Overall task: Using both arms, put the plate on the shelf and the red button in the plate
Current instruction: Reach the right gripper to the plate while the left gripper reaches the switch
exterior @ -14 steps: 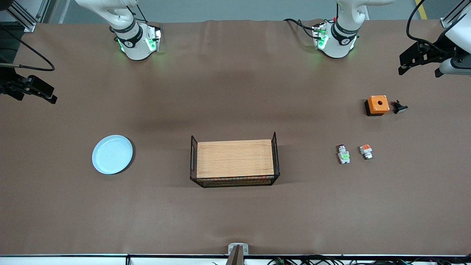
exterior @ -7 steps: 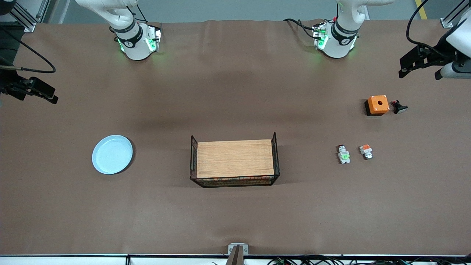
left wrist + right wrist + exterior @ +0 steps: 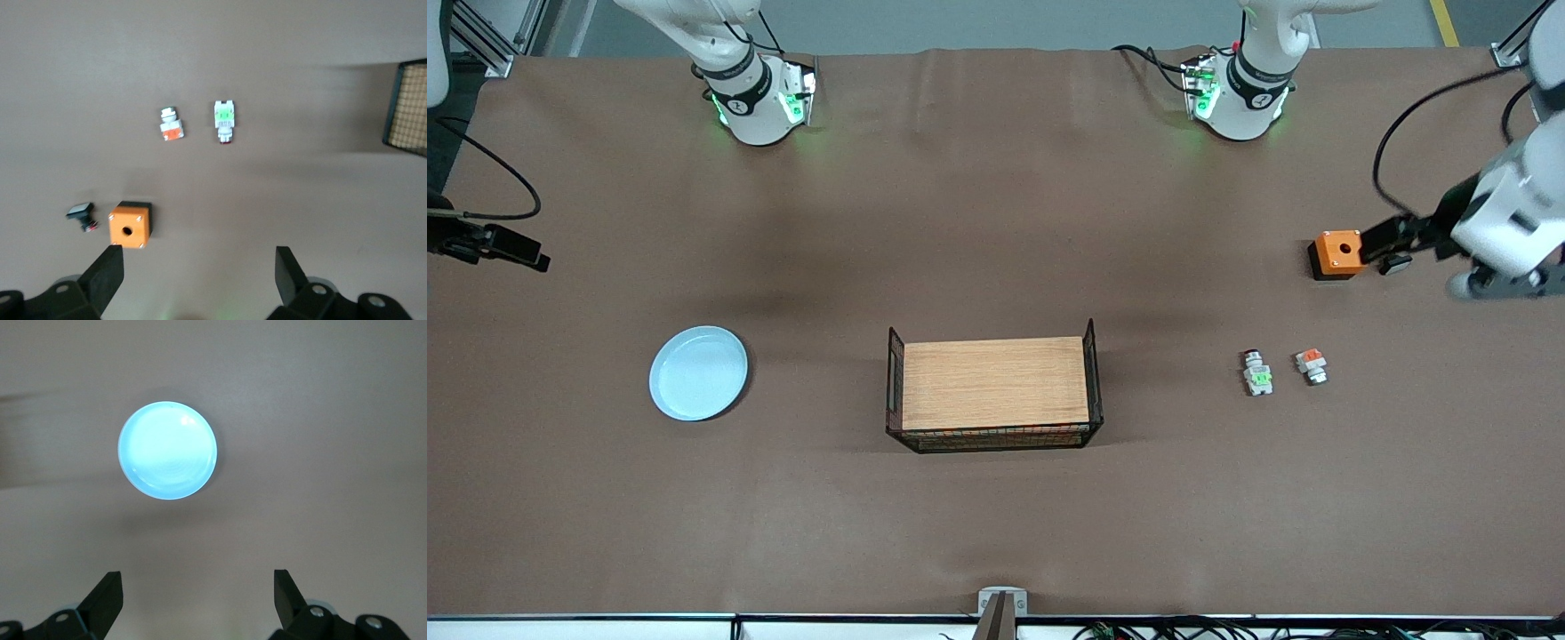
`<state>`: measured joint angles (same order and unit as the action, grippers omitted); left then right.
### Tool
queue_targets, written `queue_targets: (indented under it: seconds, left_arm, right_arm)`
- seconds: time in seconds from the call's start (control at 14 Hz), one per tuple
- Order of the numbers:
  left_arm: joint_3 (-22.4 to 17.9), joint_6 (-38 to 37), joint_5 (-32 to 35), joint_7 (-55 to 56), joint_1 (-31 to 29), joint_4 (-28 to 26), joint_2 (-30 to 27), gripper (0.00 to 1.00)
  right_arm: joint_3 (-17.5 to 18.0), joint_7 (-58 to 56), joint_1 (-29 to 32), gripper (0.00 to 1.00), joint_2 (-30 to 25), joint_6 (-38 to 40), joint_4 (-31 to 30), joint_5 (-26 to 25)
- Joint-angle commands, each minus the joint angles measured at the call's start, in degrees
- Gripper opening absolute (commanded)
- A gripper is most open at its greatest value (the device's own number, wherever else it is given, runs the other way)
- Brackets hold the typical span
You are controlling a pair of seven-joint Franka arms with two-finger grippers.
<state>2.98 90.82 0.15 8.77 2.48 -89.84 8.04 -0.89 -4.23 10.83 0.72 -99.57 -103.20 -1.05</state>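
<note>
While both of your arms hang in the air above the table, the plate lies flat on the brown table toward the right arm's end. It is round, shallow and pale light-blue, with a raised rim and nothing in it; in the right wrist view it glows almost white at its centre.

Your right gripper is above bare table near the plate, apart from it, fingers spread wide. In the front view that gripper is partly cut off at the picture's edge.

The red button lies on its side toward the left arm's end. It is a small white-grey piece with a bright green patch and a tiny red tip. Just beside it lies a similar white piece with an orange-red block.

Your left gripper is above the table close to the orange box, its fingers spread and holding nothing; the red button is well apart from it. In the front view the gripper covers part of a small black part beside the box.

A wire basket with a wooden floor sits mid-table, cut off in the left wrist view.
</note>
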Motion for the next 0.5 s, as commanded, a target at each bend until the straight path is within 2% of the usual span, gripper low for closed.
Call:
queue_targets:
  seconds: [0.0,0.21,0.43]
  left_arm:
    - [0.27,5.40,0.38,1.16,0.60,0.63,5.66,1.00]
    - [0.36,12.60,0.38,0.55,0.68,0.19,11.98,1.00]
    - [0.45,23.58,0.38,0.20,0.68,-5.23,14.90,1.00]
  right_arm:
    - [0.72,-2.26,2.43,1.00,-0.98,-8.06,-7.87,-0.71]
    - [0.72,-2.27,3.14,1.00,0.42,-18.34,-14.47,-0.71]
    - [0.72,-2.36,3.14,1.00,5.33,-29.16,-18.00,-0.62]
